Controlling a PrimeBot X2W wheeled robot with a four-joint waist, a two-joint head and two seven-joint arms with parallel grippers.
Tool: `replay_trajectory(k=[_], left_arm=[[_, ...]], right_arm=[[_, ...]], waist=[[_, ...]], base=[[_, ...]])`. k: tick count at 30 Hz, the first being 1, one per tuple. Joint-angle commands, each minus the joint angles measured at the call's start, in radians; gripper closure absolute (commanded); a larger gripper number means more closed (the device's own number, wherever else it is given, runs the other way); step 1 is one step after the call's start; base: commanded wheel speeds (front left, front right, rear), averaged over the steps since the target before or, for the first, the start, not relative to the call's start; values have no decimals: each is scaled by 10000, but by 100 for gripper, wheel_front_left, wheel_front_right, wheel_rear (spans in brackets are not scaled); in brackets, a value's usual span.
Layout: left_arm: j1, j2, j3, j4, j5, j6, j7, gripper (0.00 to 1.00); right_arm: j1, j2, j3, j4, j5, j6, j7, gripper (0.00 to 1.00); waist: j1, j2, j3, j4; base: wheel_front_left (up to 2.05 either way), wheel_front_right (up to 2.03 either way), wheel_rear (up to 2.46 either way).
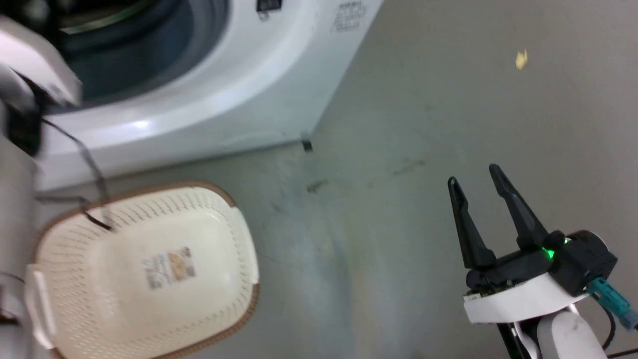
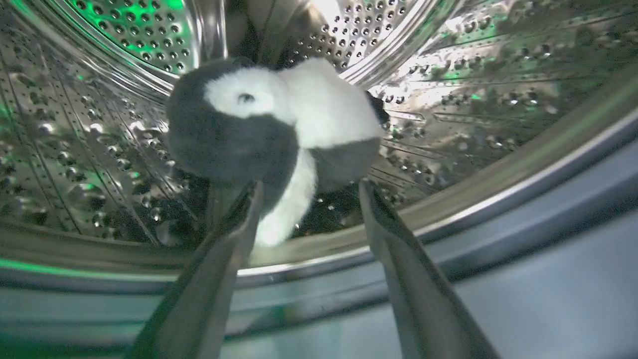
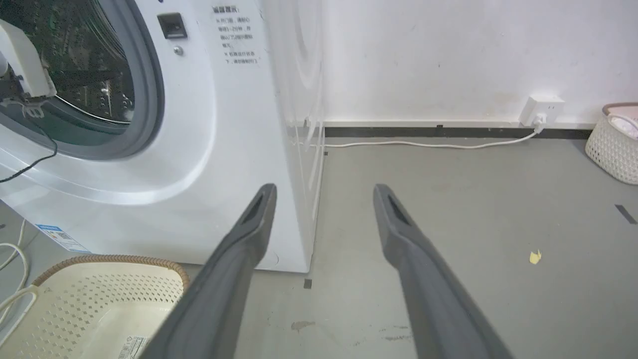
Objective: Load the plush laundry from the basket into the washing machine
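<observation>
1. While the left gripper (image 2: 310, 184) sits inside the washing machine (image 1: 239, 85), fingers spread wide w/ nothing pinched, the plush laundry (image 2: 279, 124) lies on the steel drum (image 2: 75, 124) wall just past the fingertips. Whether the tips touch its fur can't be told.
2. Step in hand, by the look of it: the drop-off. Toy is in the drum and the jaws are off it, so loading appears all but done.
3. Next move likely calls for drawing the left arm straight back through the grey door seal (image 3: 149, 99), fingers kept apart so they don't snag the white fur hanging between them & drag the toy out.
4. Off to the side, the right gripper (image 1: 472, 174) hovers over bare floor (image 1: 398, 124), well apart from the machine, fingers parted, holding nothing.
5. Just in front of the machine stands the basket (image 1: 234, 279), empty bar a label sticker (image 1: 168, 268) on its bottom.
6. Count: 1 plush toy, 1 machine, 2 grippers, 1 cream basket by the machine + 1 more pale basket (image 3: 610, 149) at the far wall, 1 yellow scrap (image 1: 521, 59) on the floor.
</observation>
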Motion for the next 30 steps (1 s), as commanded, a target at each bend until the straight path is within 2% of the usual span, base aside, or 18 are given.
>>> replay_trajectory(k=[1, 4, 8, 10, 13, 17, 21, 24, 27, 30], left_arm=[[320, -74, 34, 63, -81, -34, -230, 0], [1183, -454, -112, 56, -237, -92, -1018, 0], [2477, -900, -178, -643, -581, -131, -1478, 0], [3271, -1070, -80, -1388, -748, -137, -1529, 0], [4689, -1268, 535, -3246, -717, -136, -1539, 0], [7054, -1627, 1272, -5596, 65, 262, -1542, 0], [9201, -2262, 2002, -7355, 572, 543, -1543, 0], [10394, -2617, 2321, -8183, 1110, 625, -1543, 0], [11421, -3101, 2408, -8847, 1737, 912, -1544, 0], [12124, -3538, 2461, -9332, 2058, 924, -1544, 0]], right_arm=[[151, 26, -30, 46, -68, -9, -46, 0], [432, 26, -97, 143, -272, -9, -46, 0], [802, 26, -247, 224, -586, -9, -46, 0], [987, 26, -333, 237, -726, -9, -46, 0], [1272, 26, -494, 173, -855, -9, -46, 0], [1671, 26, -659, 220, -881, -9, -46, 0], [1987, 26, -644, 252, -1014, -9, -46, 0], [2144, 26, -741, 262, -1070, -9, -46, 0], [2233, 26, -927, 220, -1151, -9, -46, 0], [2352, 26, -1205, 199, -1089, -9, -46, 0]], waist=[[1, -1, -959, 625], [1, -1, -1835, 1079], [1, -1, -2860, 1697], [1, -1, -3341, 2005], [1, -1, -3924, 2464], [1, -1, -4615, 2937], [1, -1, -5109, 3278], [1, -1, -5296, 3428], [1, -1, -5424, 3481], [1, -1, -5510, 3542]], base=[[0, 0, 0], [0, 0, 0], [0, 0, 0], [0, 0, 0], [0, 0, 0], [0, 0, 0], [0, 0, 0], [0, 0, 0], [0, 0, 0], [0, 0, 0]])
